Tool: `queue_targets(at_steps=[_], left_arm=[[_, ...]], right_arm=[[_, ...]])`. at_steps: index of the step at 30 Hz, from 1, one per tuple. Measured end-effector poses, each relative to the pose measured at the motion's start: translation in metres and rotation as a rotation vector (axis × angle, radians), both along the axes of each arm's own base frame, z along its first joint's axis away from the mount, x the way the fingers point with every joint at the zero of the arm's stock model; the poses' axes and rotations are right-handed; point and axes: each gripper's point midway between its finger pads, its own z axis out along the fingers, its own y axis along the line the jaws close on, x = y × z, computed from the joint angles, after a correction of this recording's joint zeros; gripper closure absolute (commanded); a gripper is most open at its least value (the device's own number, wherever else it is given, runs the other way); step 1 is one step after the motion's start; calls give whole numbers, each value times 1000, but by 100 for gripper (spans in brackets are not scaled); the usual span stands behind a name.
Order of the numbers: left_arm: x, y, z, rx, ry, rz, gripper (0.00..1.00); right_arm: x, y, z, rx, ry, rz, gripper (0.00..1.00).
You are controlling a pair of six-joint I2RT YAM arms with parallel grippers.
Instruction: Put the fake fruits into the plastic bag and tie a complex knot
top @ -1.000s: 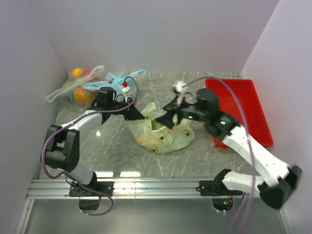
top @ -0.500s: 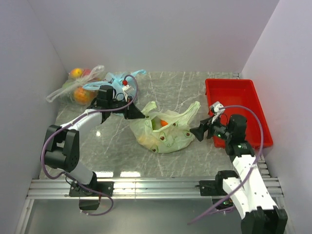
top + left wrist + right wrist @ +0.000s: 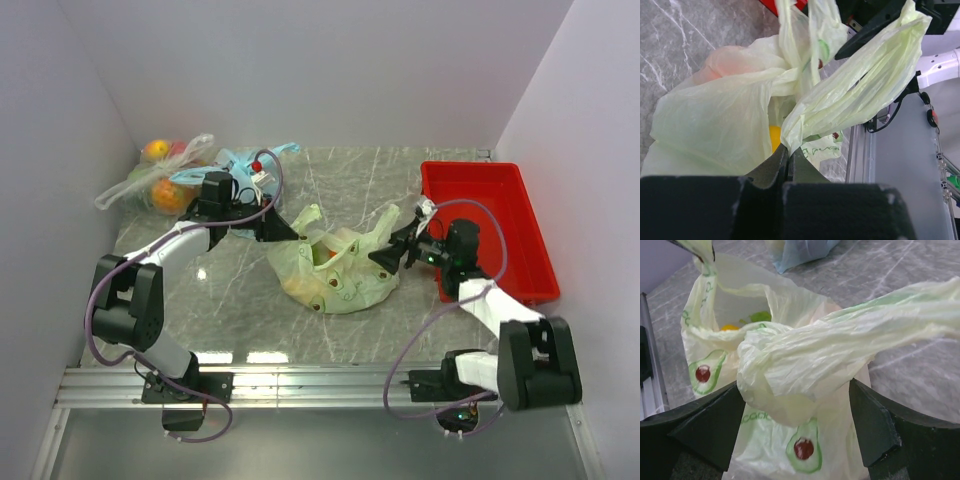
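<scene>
The pale green plastic bag (image 3: 335,275) with avocado prints lies mid-table, fruits inside it. An orange fruit (image 3: 326,254) shows at its mouth; a yellow one (image 3: 774,138) and a green one (image 3: 760,316) show in the wrist views. My left gripper (image 3: 287,233) is shut on the bag's left handle (image 3: 840,95), pinched between its fingertips (image 3: 788,151). My right gripper (image 3: 386,258) is open, one finger (image 3: 705,426) on each side of the twisted right handle (image 3: 805,360), which lies loose between them.
A red tray (image 3: 500,190) stands at the right, just behind my right arm. A light blue bag (image 3: 240,165) and a clear bag of wrapped fruits (image 3: 160,185) lie at the back left. Walls close in on both sides.
My right arm pulled back from above the bag to the right, then came forward low to the bag's right handle. The handle dropped and spread. My left gripper has held still.
</scene>
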Motion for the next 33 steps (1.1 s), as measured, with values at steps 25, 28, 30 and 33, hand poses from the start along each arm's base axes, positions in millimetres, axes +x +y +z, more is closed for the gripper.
queue_targets(at_steps=[25, 28, 30, 33], left_arm=[[-55, -60, 30, 35, -229, -307, 99], [-63, -68, 29, 38, -231, -329, 99], [-62, -70, 29, 41, -227, -327, 100], [-58, -72, 30, 40, -214, -315, 99]], right_arm=[[17, 88, 45, 11, 47, 359, 100], [1, 99, 57, -49, -8, 506, 95], [-7, 104, 60, -86, -41, 576, 91], [-20, 104, 52, -125, -39, 648, 76]])
